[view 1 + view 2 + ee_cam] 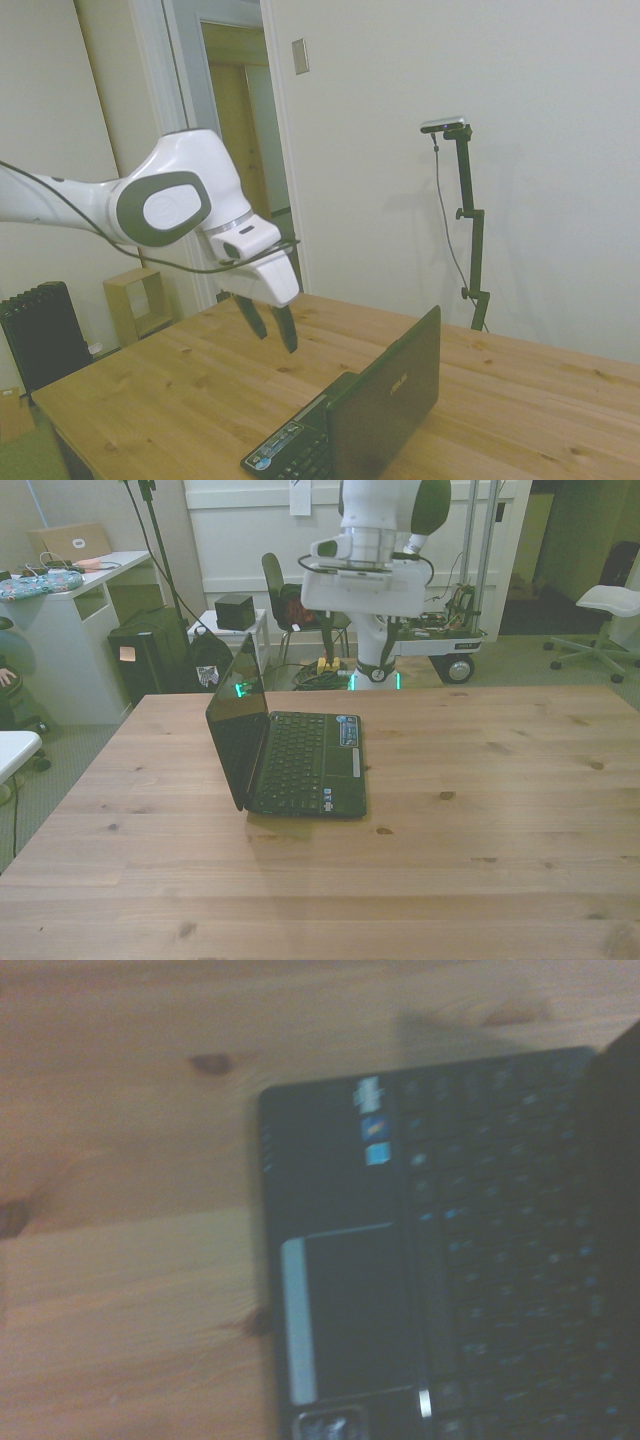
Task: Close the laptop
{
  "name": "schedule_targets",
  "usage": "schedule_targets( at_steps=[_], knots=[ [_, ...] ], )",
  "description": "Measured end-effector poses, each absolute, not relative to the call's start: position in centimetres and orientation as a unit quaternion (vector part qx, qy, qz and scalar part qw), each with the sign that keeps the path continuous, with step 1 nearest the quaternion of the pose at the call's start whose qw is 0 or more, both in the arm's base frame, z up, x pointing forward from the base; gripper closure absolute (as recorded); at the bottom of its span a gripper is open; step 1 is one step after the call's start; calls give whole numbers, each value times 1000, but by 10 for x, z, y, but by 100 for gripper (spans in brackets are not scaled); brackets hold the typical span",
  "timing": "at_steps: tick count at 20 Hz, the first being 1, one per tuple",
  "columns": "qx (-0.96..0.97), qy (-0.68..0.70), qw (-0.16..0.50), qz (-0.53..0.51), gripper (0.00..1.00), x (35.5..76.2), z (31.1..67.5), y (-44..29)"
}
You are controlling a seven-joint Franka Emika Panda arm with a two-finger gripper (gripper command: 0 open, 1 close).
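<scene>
The laptop (305,762) lies open on the wooden table (480,810), its screen (236,723) upright at the front view's left end of the black keyboard. In the side view I see the dark lid's back (392,395) with a small silver logo. My gripper (276,338) hangs open and empty in the air, fingers pointing down, apart from the laptop and higher than the lid's top edge. In the front view the gripper (355,652) is over the table's far edge, beyond the palm rest. The wrist view shows the blurred palm rest and touchpad (345,1310) with coloured stickers.
Bare wood spreads across the table to the front view's right of the laptop. Off the table stand a dark chair (290,605), a black box (150,655), a white desk (70,630) and a white office chair (610,605). A doorway (245,150) opens behind the arm.
</scene>
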State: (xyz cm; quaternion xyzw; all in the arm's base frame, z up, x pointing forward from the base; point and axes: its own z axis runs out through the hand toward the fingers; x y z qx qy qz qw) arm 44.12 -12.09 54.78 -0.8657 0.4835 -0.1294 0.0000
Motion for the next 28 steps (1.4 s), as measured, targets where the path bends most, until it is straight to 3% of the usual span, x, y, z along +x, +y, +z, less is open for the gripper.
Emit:
schedule_targets(
  at_steps=[6, 12, 19, 28],
  knots=[
    [-836, 526, 5, -156, 0, 446, 620, -180],
    [-815, 560, -1, -147, 0, 424, 629, -270],
    [-803, 582, -4, -128, 0, 401, 609, -359],
    [-792, 606, -11, -74, 0, 393, 525, -436]
  ],
)
